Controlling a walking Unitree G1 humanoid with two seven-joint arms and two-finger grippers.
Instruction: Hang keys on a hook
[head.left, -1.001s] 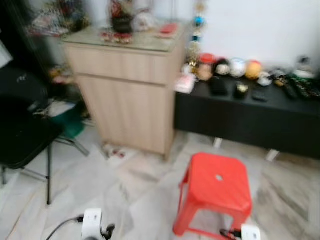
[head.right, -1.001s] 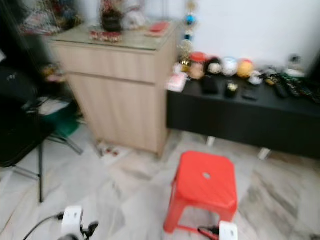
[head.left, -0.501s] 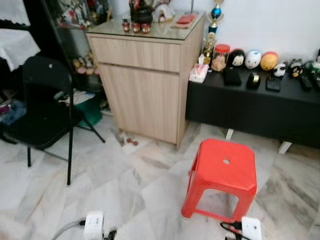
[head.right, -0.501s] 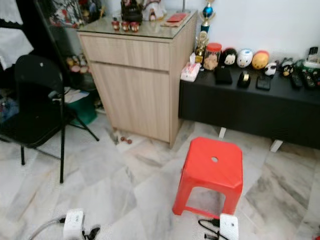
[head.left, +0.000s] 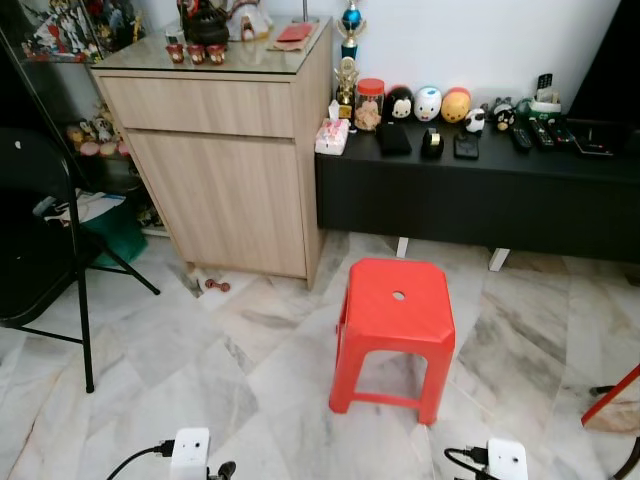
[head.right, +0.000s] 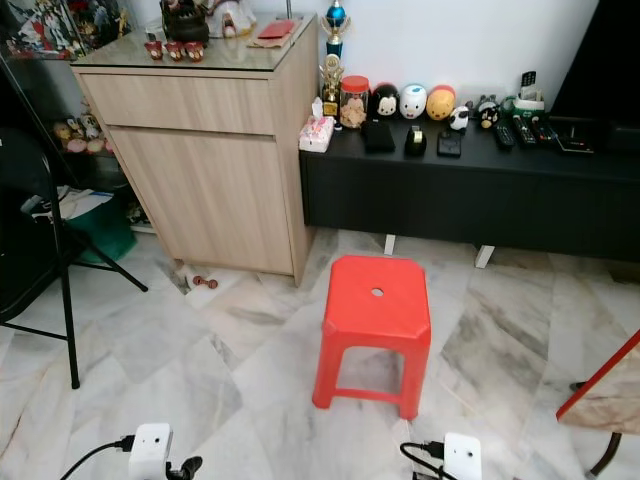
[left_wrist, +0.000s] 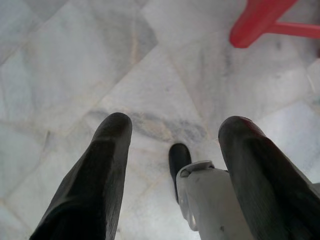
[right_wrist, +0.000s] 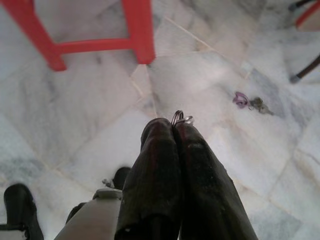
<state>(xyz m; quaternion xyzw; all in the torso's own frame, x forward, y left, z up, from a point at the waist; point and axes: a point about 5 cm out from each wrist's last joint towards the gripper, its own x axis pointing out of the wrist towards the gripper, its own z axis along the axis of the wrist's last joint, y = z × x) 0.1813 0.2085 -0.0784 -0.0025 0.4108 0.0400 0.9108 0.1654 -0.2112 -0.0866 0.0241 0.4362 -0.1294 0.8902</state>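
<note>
— What stands ahead of the robot?

— A red plastic stool with a hole in its seat sits mid-floor on the grey-veined marble tiles; behind it to the left is a tall light-wood cabinet with a glass top, figurines and a red booklet on that top; to the right runs a low black surface carrying round toy heads, a jar, a tissue box and remote controls; a black folding chair stands at the far left, and a red-edged board leans in at the right.

— And the tools?

— The right tool hangs low over the tiles, its two black fingers pressed together on a thin silver key ring that pokes out at their tips; a red stool leg is just beyond; a small bunch of keys with a purple tag lies on the floor apart from it, near a dark chair foot.

— The left?

— The left tool points down at bare marble, fingers spread wide, gripping nothing; the robot's black foot shows between them.
</note>
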